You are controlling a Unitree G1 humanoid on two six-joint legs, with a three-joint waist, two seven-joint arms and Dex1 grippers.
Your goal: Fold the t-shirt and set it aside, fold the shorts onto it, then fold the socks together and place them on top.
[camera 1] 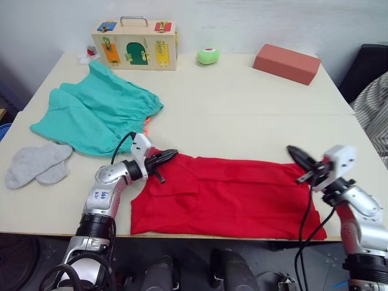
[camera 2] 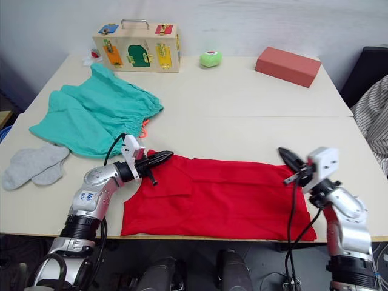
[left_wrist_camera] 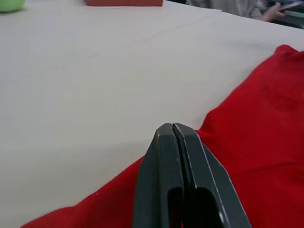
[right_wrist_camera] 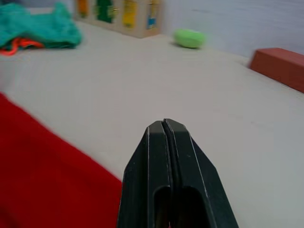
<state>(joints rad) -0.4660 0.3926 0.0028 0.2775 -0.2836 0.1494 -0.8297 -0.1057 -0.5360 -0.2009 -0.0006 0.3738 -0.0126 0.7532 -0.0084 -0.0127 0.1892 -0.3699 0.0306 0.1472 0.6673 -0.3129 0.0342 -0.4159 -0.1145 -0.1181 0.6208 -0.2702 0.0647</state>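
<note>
Both grippers pressed shut at the far corners of the bright red short-sleeved cloth t-shirt [camera 1: 224,197], nothing gripped.

The t-shirt lies as a long folded band on the pale surface [camera 1: 242,115]. The left gripper [camera 1: 168,156] has its fingers closed flat together with no cloth between them, their tips over the shirt's far edge. The right gripper [camera 1: 294,153] is likewise closed and empty, hovering just over the opposite far corner. I judge the two sit at either end so they can take the band's ends for the next fold. The teal-green cloth shorts [camera 1: 97,112] lie spread beyond the left fingers, and the pair of small light grey socks [camera 1: 37,163] rests outboard of them, both unfolded. No container holds any garment.
</note>
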